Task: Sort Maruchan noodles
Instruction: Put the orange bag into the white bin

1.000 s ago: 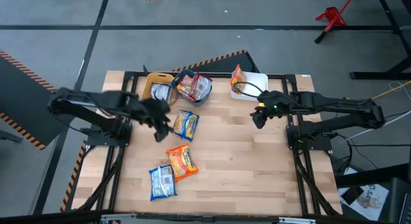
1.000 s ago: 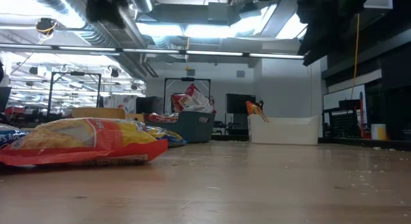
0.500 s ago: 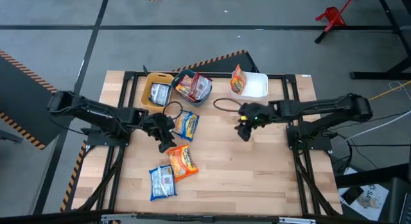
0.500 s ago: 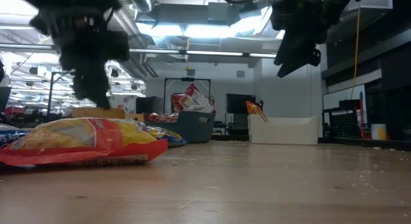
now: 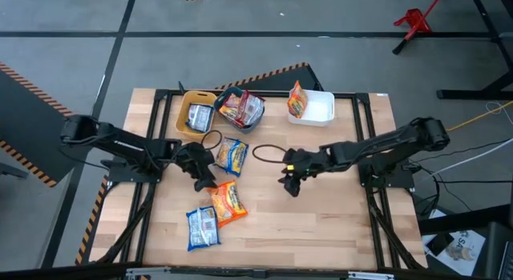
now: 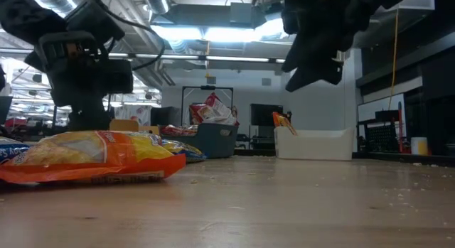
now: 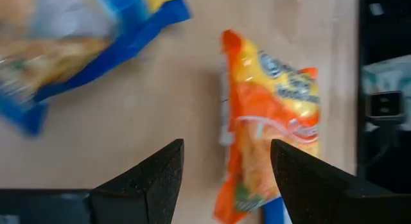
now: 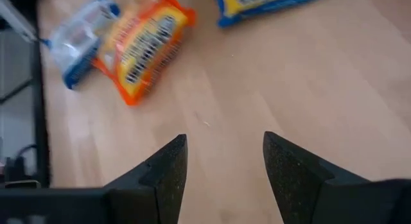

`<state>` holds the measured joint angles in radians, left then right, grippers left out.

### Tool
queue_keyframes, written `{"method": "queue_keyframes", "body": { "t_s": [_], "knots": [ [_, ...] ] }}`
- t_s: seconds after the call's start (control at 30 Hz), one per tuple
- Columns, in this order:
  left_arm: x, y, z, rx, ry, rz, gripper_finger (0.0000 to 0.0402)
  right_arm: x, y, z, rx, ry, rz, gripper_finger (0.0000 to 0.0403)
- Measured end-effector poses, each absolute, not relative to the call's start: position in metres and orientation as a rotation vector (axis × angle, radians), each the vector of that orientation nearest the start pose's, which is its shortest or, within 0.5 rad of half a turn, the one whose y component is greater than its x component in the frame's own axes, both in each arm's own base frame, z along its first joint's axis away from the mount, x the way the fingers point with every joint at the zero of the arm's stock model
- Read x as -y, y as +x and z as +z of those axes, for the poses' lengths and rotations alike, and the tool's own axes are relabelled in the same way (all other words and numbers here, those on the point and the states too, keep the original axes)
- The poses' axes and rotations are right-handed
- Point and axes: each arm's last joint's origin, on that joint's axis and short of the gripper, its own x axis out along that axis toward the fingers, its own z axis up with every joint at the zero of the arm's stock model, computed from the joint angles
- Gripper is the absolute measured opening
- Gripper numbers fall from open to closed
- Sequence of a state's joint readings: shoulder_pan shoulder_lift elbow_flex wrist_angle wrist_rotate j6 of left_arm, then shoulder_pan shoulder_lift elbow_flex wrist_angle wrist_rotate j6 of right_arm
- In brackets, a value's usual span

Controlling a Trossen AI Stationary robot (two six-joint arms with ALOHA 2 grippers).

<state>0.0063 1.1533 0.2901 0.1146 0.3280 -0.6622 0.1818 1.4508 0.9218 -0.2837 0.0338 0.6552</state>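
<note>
Three Maruchan noodle packets lie flat on the wooden table: an orange-yellow one, a blue-white one nearer the front, and a blue-yellow one farther back. My left gripper hovers open just left of the orange packet, which shows ahead of its fingers. My right gripper is open over bare wood at mid-table, facing the orange packet and the blue-white one. Nothing is between either pair of fingers.
Along the far edge stand a yellow bin holding a blue-white packet, a dark teal bin with red packets, and a white bin with an orange packet leaning on its left wall. Bare wood lies at the right and near right.
My left gripper has sunk from high above the table down beside the orange packet and tipped. My right gripper has left the white bin's front, travelling toward the table's left and near edge and coming lower. No packet has moved.
</note>
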Motion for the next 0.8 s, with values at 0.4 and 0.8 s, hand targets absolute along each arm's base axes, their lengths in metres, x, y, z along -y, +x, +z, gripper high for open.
{"method": "queue_keyframes", "body": {
  "t_s": [0.4,0.8],
  "knots": [
    [0.014,0.204,0.103,-0.842,-0.821,-0.254,0.0225,-0.077,0.320,0.196,-0.729,0.501,-0.101,0.0189],
    [0.022,0.217,0.091,-0.810,-0.834,-0.462,0.0225,-0.089,0.349,0.148,-0.680,0.497,-0.039,0.0188]
  ]
}}
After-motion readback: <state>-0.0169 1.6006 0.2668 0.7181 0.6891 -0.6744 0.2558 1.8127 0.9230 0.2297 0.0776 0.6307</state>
